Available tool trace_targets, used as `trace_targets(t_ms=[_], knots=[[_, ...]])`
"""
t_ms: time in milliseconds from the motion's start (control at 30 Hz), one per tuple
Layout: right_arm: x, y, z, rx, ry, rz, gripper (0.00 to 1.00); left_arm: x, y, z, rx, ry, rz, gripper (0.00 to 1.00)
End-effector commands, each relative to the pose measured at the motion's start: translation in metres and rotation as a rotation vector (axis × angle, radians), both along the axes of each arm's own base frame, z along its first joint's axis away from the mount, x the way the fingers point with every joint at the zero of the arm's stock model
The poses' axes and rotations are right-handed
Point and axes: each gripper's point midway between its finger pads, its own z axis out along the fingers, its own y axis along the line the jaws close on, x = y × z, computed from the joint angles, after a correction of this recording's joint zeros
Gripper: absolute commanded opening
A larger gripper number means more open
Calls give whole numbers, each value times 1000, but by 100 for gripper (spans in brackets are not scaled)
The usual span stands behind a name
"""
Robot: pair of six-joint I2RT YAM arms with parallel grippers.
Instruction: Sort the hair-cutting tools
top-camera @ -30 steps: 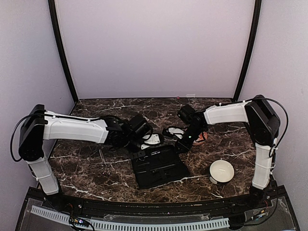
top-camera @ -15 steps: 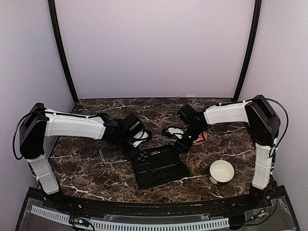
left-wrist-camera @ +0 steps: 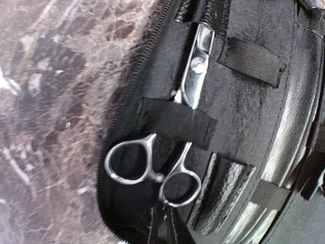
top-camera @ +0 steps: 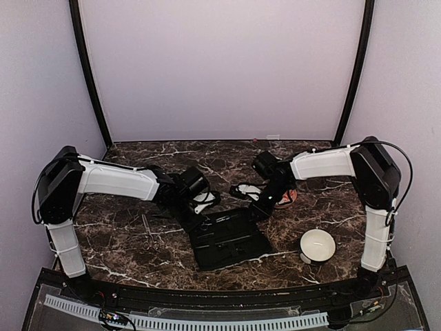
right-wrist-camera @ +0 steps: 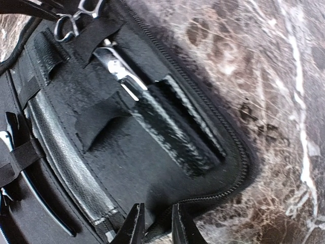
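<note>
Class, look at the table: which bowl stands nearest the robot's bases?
The white bowl at the front right, beside the black case. The orange bowl sits farther back and is partly hidden.

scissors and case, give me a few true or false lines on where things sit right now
The silver scissors are tucked under an elastic strap in the black case. True.
The black case is zipped shut. False: it lies open on the table.
The white bowl sits inside the case. False: it stands on the table, right of the case.
The right hand pinches the case's zippered edge. True.
</note>
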Motion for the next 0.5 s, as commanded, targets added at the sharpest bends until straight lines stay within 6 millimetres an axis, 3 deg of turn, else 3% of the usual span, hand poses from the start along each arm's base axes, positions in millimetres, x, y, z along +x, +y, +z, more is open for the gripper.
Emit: trace_targets(t_ms=[0, 467], knots=[[-12, 8, 9, 29, 3, 44, 18, 2, -6, -5, -18, 21, -6, 6], [-15, 9, 7, 29, 9, 51, 17, -8, -37, -5, -143, 125, -35, 3]])
